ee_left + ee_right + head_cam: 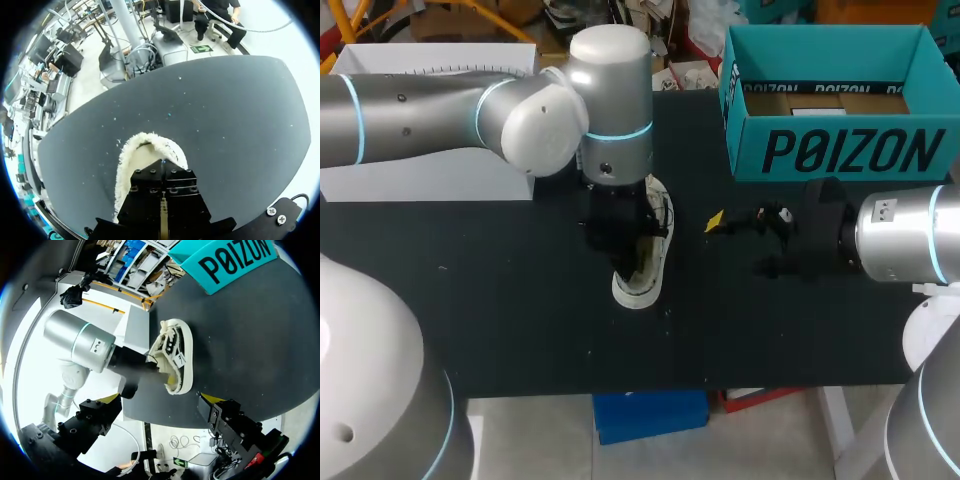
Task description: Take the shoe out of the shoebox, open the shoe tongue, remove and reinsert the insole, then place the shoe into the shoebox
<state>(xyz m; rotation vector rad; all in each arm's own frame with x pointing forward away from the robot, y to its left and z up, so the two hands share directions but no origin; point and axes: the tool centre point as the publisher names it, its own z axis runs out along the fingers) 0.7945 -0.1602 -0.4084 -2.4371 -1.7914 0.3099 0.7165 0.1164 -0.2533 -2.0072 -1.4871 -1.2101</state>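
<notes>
A white shoe (647,268) with a fleecy lining lies on the black table (520,300), near the middle. My left gripper (625,240) reaches down into its opening. In the left wrist view the black fingers stand shut together inside the fleecy collar (145,145), and their tips and whatever they touch are hidden. In the right wrist view the shoe (181,347) lies ahead of my right gripper (160,402), which is open and empty. In the head view that right gripper (740,240) hovers just right of the shoe. The teal shoebox (840,150) stands open at the back right.
A large white box (430,170) stands at the table's back left, behind my left arm. Bare black tabletop stretches in front of the shoe to the near edge. The shoebox (235,262) lies beyond the shoe as my right gripper sees it.
</notes>
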